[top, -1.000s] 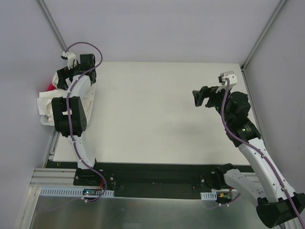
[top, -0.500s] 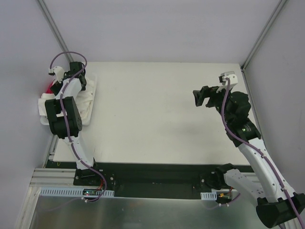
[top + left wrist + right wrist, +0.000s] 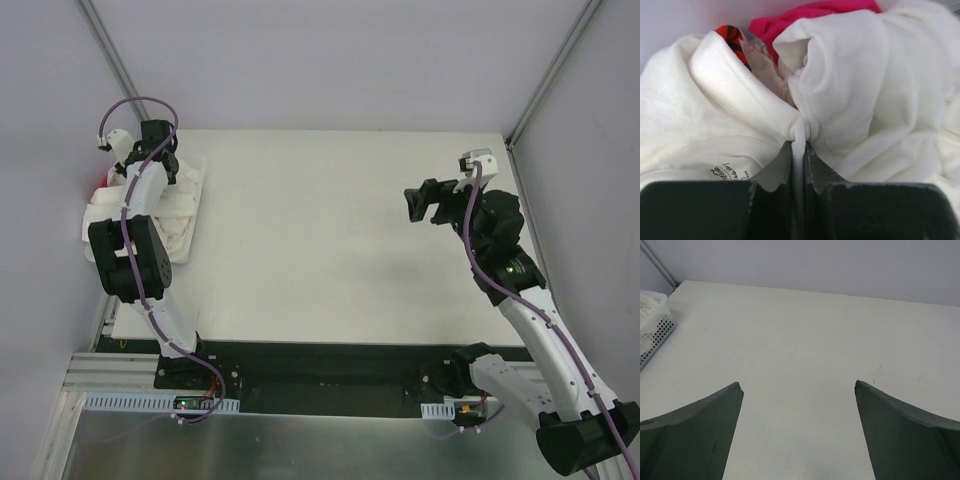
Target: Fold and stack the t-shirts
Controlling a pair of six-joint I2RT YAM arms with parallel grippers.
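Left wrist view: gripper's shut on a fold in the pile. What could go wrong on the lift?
1. The left gripper pinches only a thin ridge of the t-shirts at its fingertips, so it may slip out.
2. The fabric is bunched, so a neighbouring shirt may drag along.
3. A red striped item sits wedged between folds and could get pulled out too.

- The t-shirts (image 3: pixel 855 85), off-white and soft, lie crumpled in a heap in the basket (image 3: pixel 657 327) at the bench's (image 3: pixel 330 230) left edge.
- One raised fold is pinched between the left pincer's (image 3: pixel 797 150) fingers.
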